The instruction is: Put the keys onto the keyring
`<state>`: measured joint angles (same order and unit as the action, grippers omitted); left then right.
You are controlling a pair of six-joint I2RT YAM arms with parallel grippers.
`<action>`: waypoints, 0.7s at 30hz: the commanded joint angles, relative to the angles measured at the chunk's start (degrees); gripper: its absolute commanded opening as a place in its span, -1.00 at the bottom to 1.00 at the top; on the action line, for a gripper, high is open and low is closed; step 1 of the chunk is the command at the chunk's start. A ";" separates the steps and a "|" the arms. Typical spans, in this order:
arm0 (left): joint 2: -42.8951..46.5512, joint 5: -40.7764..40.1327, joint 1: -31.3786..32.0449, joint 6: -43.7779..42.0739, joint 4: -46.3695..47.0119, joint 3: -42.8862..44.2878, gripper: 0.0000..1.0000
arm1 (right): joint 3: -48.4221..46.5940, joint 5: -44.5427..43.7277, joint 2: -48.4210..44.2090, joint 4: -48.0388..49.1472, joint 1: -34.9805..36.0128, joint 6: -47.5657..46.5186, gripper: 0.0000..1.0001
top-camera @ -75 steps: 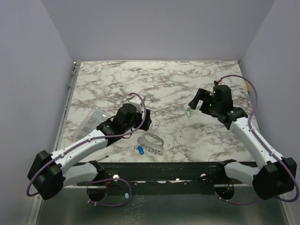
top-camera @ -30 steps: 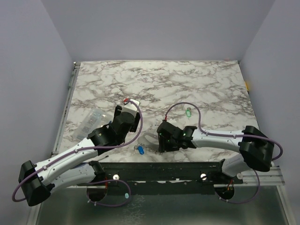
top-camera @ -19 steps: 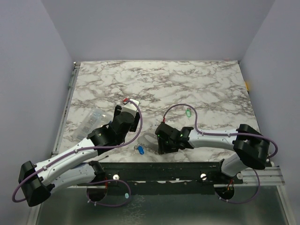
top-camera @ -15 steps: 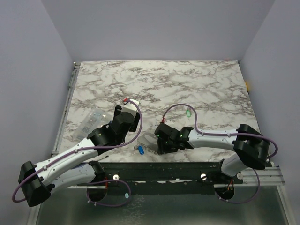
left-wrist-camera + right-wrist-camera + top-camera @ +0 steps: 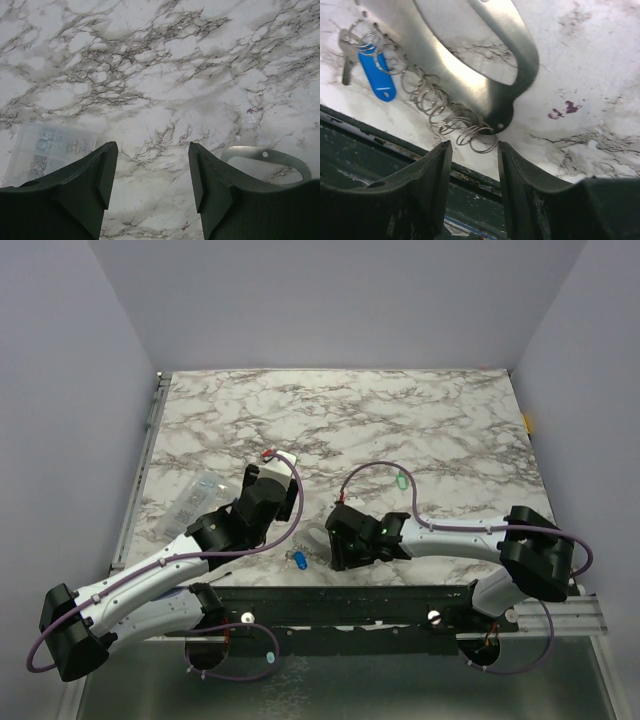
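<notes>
The keyring (image 5: pixel 316 536) is a flat silvery oval loop lying near the table's front edge; it also shows in the right wrist view (image 5: pixel 455 70) and at the lower right of the left wrist view (image 5: pixel 265 155). A chain of small rings (image 5: pixel 440 110) runs from it to the blue key (image 5: pixel 377 80) (image 5: pixel 298 559). My right gripper (image 5: pixel 474 150) (image 5: pixel 335 545) is open, low over the chain's end ring, with nothing between its fingers. The mint green key (image 5: pixel 401 481) lies alone farther back. My left gripper (image 5: pixel 151 150) (image 5: pixel 262 502) hangs open above bare marble.
A clear plastic box (image 5: pixel 195 498) (image 5: pixel 50 150) of small parts lies left of the left gripper. The table's dark front rail (image 5: pixel 395 165) runs just below the chain. A purple cable (image 5: pixel 375 472) loops over the right arm.
The right arm has crept left, closer to the keyring, and its jaws have narrowed by about half. The left arm has risen and shifted a little.
</notes>
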<state>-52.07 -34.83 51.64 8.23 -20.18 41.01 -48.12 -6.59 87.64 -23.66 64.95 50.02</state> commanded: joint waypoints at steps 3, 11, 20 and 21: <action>-0.03 1.40 -0.60 -0.76 0.88 -0.56 0.29 | -3.75 -1.90 3.45 -2.42 1.79 -0.53 -0.08; -0.05 1.53 -0.71 -0.84 0.88 -0.56 0.29 | -4.78 -4.10 4.66 -4.90 2.24 -0.66 -0.26; -0.04 1.57 -0.92 -0.80 0.87 -0.50 0.29 | -4.86 -2.73 3.77 -3.30 2.22 -2.37 -0.29; 0.00 1.54 -0.92 -0.81 0.85 -0.57 0.29 | -4.94 -2.65 3.40 -3.20 2.25 -2.61 -0.26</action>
<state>-52.07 -34.04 51.05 7.84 -20.16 41.01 -51.53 -8.43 91.88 -26.72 66.70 48.75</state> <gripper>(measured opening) 0.647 0.353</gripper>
